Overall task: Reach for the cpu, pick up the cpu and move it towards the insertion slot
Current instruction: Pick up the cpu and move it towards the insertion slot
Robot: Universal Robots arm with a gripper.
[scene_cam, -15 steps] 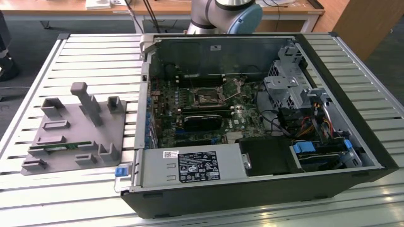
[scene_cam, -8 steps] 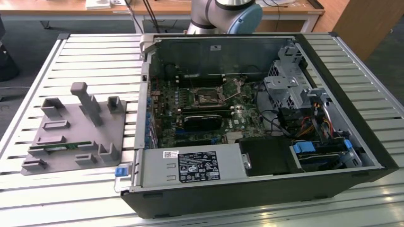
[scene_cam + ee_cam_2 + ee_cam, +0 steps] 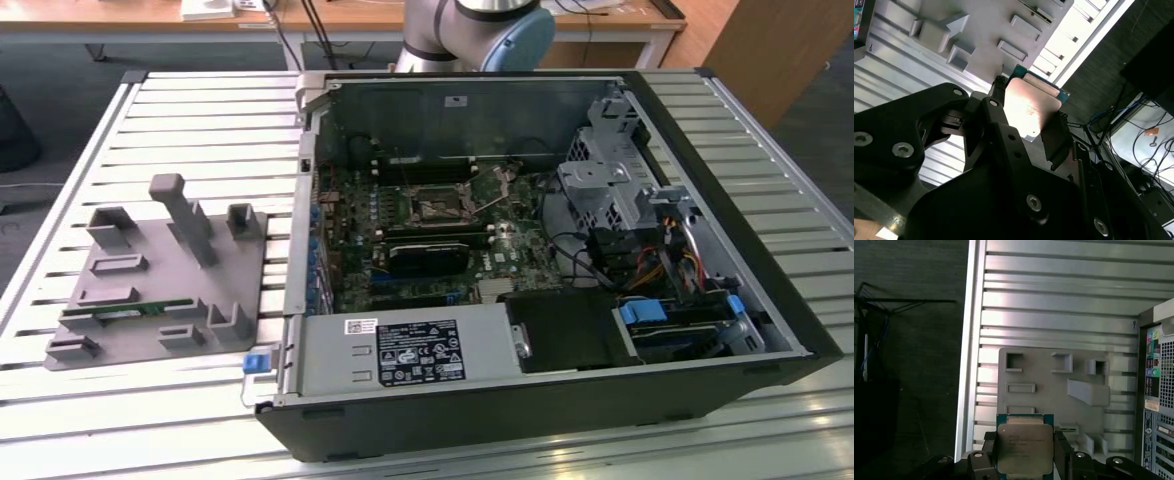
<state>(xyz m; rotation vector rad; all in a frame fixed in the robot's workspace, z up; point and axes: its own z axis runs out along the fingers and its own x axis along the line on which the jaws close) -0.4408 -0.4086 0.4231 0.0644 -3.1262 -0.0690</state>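
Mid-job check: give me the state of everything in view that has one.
cpu: clamped in the gripper, clear of the grey fixture.
gripper: shut on the cpu.
insertion slot: empty, dark centre exposed.
computer case: side open, motherboard exposed.
memory stick: lying in the grey fixture.

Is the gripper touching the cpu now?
Touching. In the first wrist view, the gripper has its fingers tight against two opposite edges of the cpu, with no gap visible.
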